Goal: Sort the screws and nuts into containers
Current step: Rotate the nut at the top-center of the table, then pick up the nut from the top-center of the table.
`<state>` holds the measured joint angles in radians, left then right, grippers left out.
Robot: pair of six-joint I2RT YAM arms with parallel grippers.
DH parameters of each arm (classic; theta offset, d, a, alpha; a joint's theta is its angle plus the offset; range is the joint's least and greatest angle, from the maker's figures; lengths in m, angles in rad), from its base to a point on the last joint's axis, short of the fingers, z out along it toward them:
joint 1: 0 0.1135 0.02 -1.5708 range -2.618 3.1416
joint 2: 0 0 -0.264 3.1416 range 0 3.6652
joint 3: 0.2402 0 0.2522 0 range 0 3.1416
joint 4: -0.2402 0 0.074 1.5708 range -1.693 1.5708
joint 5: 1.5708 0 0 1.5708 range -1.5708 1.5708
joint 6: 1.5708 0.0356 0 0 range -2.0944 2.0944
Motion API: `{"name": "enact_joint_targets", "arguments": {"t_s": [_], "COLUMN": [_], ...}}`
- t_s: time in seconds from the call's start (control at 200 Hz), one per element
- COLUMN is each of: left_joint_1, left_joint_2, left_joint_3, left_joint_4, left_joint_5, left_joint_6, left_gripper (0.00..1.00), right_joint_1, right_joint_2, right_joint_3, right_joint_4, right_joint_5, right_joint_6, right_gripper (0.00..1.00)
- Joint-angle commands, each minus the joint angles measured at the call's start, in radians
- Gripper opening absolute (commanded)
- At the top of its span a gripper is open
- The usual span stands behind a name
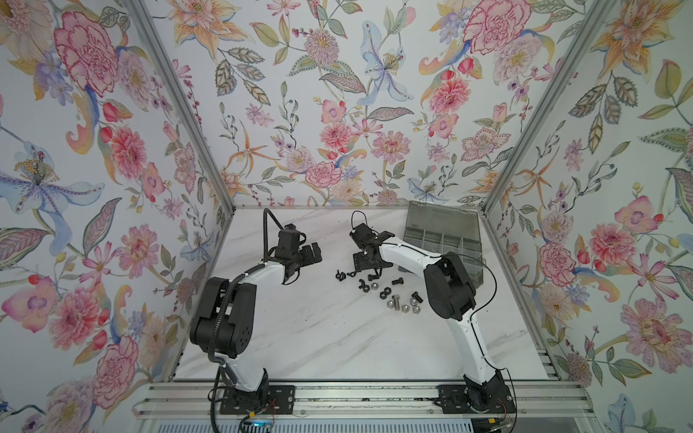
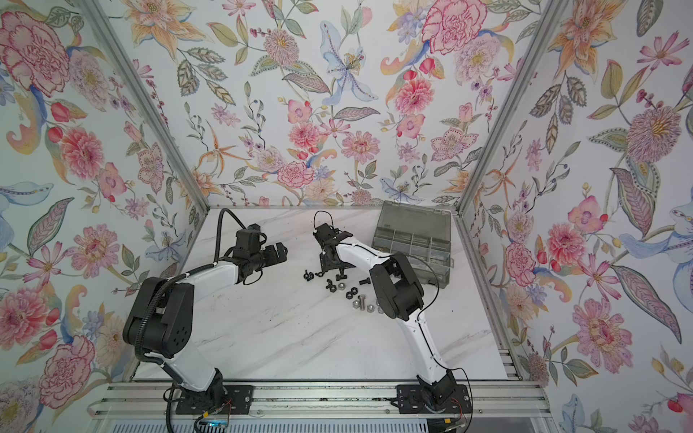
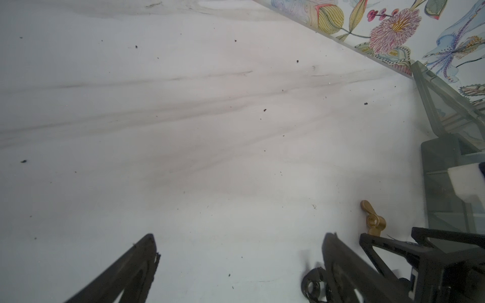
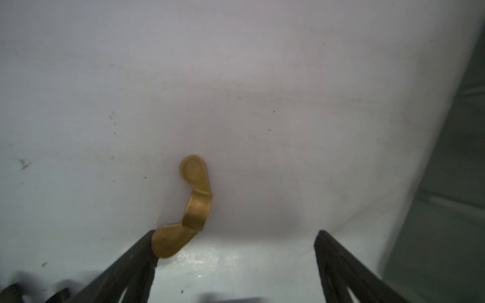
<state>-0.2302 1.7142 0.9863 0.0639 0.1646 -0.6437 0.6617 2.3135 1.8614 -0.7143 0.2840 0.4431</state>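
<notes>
**Enclosure walls** [image 1: 337, 93]: floral wallpaper with pink, orange and blue blooms on a pale ground, edged by aluminium rails; they fill the upper two thirds of both top views

**Tabletop** [image 1: 318, 337]: white marble-look slab with grey veins, lower centre; dark specks show in the left wrist view

**Organizer box** [image 1: 465, 262]: grey translucent plastic, centre right, against the back wall. The hinged lid [image 1: 444, 217] stands open, so the containers [image 1: 435, 241], small clear-walled compartments, face upward, judged ready to receive parts. Contents too dim to tell

**Left gripper** [image 1: 313, 254]: black parallel type, left of centre. Fingers spread to their widest and holding nothing; it hovers clear of the hardware, judged to be keeping out of the other arm's way

**Right gripper** [image 1: 369, 265]: black parallel type, centre, just left of the box and pointed down at the table. Fingers [image 4: 147, 251] stand wide apart with nothing clasped, judged to be lining up a pick

**Loose hardware**: short black and silver hex-head screws [image 1: 394, 301] and black and silver hexagonal nuts [image 1: 383, 294], scattered on the table right of centre, between the arms and unsorted

**Brass-coloured wing nut** [image 4: 195, 207]: lies on the table, lower centre of the right wrist view. One wing touches the tip of the lower-left finger and the rest reaches ahead of it, so a sideways shift seems needed before closing
</notes>
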Motion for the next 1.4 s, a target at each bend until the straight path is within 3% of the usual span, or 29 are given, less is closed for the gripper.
{"name": "enact_joint_targets", "arguments": {"t_s": [0.0,0.305,1.391], "left_joint_1": [-0.005,-0.004,-0.014], "left_joint_2": [0.012,0.01,0.008], "left_joint_3": [-0.006,-0.006,-0.014], "left_joint_4": [0.002,-0.004,0.004], "left_joint_5": [0.007,0.009,0.016], "left_joint_6": [0.008,0.008,0.003], "left_gripper": [0.99,0.99,0.99], "right_joint_1": [-0.009,-0.043,-0.035], "right_joint_2": [0.012,0.024,0.112], "right_joint_3": [0.0,0.098,0.102], "right_joint_4": [-0.062,-0.061,-0.062], "right_joint_5": [-0.021,-0.205,-0.186], "right_joint_6": [-0.06,-0.07,-0.108], "right_gripper": [0.94,0.92,0.44]}}
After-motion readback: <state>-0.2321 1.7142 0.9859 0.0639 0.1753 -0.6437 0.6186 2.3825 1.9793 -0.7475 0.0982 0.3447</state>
